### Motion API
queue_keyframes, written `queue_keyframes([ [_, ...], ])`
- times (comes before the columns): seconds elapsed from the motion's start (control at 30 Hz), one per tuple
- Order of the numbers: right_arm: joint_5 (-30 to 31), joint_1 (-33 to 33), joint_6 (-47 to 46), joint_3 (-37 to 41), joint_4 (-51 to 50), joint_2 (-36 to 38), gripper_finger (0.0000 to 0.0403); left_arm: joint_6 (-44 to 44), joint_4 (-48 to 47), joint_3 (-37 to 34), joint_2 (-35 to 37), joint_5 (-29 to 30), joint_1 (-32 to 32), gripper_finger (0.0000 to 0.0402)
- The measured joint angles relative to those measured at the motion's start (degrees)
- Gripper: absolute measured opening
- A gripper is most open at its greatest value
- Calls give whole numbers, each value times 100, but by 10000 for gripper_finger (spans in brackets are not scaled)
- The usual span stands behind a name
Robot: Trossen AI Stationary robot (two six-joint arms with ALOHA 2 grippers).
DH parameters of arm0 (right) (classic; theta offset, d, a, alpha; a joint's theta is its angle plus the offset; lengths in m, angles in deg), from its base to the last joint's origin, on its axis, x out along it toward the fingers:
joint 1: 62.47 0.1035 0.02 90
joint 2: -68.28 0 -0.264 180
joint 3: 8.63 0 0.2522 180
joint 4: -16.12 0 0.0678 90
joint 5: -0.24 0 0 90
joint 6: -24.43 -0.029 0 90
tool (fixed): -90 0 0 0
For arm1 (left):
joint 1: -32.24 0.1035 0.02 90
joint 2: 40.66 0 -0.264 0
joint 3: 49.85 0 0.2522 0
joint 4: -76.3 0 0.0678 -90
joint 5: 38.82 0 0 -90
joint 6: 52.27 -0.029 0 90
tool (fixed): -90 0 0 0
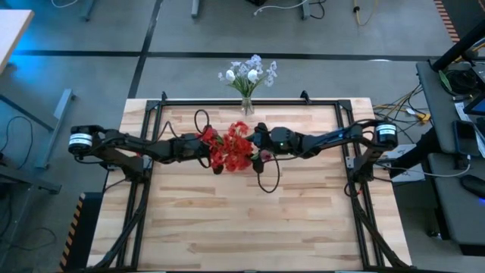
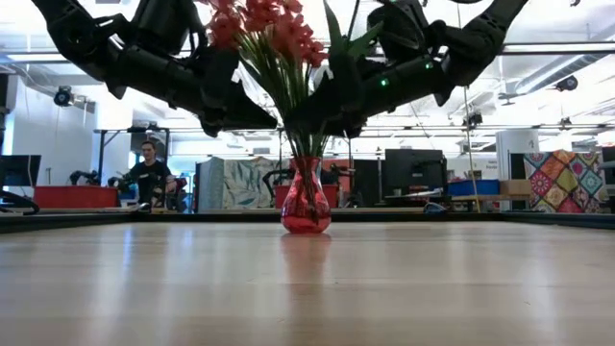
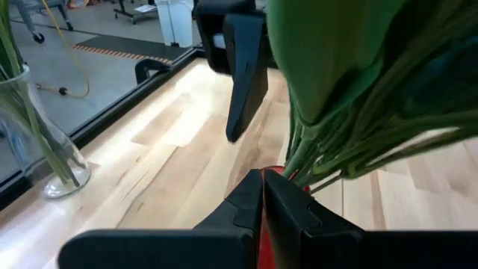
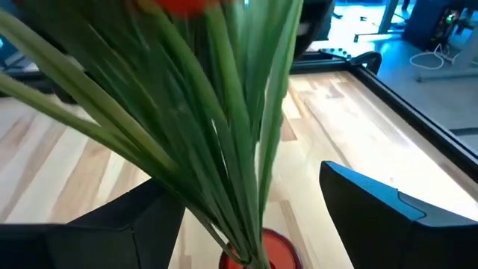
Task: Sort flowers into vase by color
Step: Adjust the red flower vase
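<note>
on my overhead feed the red flowers (image 1: 231, 146) stand bunched in a red vase (image 2: 306, 205) near the middle of the wooden counter (image 1: 250, 220), and both arms meet over them from either side. my left pincer (image 1: 203, 149) sits on the left side of the bouquet with its fingers pressed together and nothing between them; through its wrist camera the closed tips (image 3: 261, 196) sit just beside the green stems (image 3: 336, 142), above the vase's red rim. i can't tell whether they touch the stems. my right pincer (image 1: 256, 144) is on the other side of the bunch with its fingers spread wide apart, and in its wrist camera the stems (image 4: 224, 149) run down between the two dark fingers (image 4: 388, 202) into the vase mouth, not clamped.

the white and pale-blue flowers (image 1: 248, 73) stand in a clear glass vase (image 1: 246, 105) at the far edge of the counter, well apart from both arms.

from counter level i see the red vase upright, stems fanning upward into red blossoms (image 2: 264, 29) between the two arms. a person (image 2: 149, 173) sits in the room behind.
</note>
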Motion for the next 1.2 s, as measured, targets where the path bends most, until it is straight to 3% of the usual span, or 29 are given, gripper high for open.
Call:
queue_keyframes([
  [0.13, -1, -7, -103, -185, -378, 9, 290, -4, -34, 2, -26, 0, 0, 0],
  [0.67, -24, -9, -169, -1913, -4307, -56, 324, -2, -181, 2, -4, -2, -7, 0],
  [1.2, -70, 73, 390, -2776, -5799, -2, 319, -26, -266, 2, 16, -4, -4, 0],
])
